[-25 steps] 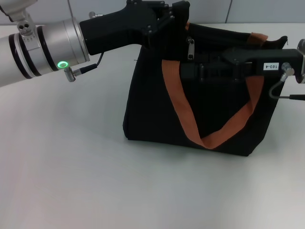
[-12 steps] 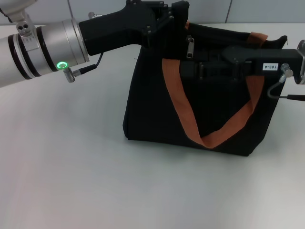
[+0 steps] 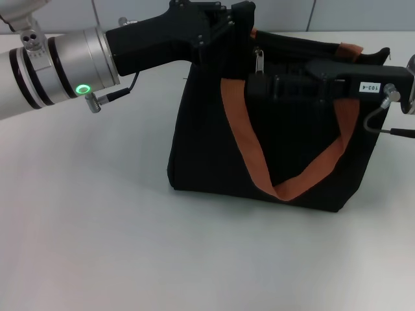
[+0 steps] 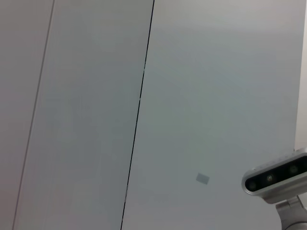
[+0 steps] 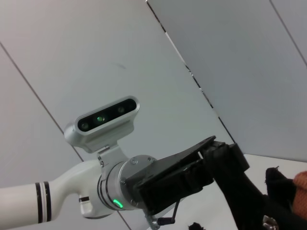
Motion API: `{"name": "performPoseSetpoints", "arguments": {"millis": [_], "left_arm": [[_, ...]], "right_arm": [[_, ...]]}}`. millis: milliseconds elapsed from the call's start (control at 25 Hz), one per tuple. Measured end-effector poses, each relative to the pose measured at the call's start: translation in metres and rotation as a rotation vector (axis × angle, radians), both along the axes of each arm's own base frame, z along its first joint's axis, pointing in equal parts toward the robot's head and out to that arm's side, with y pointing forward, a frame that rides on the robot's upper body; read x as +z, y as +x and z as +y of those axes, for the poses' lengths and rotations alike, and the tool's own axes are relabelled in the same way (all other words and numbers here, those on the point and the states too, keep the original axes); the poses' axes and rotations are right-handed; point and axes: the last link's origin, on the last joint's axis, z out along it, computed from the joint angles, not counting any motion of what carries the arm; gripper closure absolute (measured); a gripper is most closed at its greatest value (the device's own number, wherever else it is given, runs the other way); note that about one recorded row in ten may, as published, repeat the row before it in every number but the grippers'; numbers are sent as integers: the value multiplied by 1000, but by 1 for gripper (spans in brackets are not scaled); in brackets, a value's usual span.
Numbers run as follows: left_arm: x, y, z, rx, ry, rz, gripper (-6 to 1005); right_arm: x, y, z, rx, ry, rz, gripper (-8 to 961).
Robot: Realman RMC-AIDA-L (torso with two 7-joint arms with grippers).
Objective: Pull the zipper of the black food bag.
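**Zip pull: left pincer bracing bag corner, right pincer at the tab**

Setup. The black food bag [image 3: 272,142] stands upright on the white tabletop [image 3: 84,227], its orange-brown strap [image 3: 241,139] looping down the front panel. The zipper [image 3: 259,61], a small silver tab, hangs at the bag's top edge near the left end of the track.

Arms. The left pincer [image 3: 238,23] is at the bag's top left corner, apparently pinching the fabric there; its black fingers merge with the black cloth, but it is clenched. The right pincer [image 3: 259,84] reaches in horizontally across the upper front, its tip just beside and below the tab. It is open and does not yet grip the tab.

Judgement on the step. The tab must be firmly seized before any travel. The pull should then run straight along the track toward the robot's right, with the left arm holding the corner taut so the soft fabric does not bunch and jam the slider. Keep the strap clear of the track.

View comparison. Only the head view shows bag, tab and both arms together. The right wrist view shows the left arm's wrist camera [image 5: 103,117] and the dark pincer body against the wall, with a metal glint at the bag edge, unidentifiable. The left wrist view shows only wall panels and the other arm's camera [image 4: 276,178]; no bag.
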Motion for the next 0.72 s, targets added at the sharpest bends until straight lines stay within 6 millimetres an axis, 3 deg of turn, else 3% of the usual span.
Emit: {"name": "performPoseSetpoints", "arguments": {"millis": [280,520,720], "left_arm": [[1,0,0,0,1,-8,974],[1,1,-1,-3,-1,-10,974],[1,1,-1,-7,-3,-12,974]], "right_arm": [[0,3,2,-23,13,-7,205],[-5,2,4,-39,20,-10,432],[-6,1,5,-47,15,-6,554]]}}
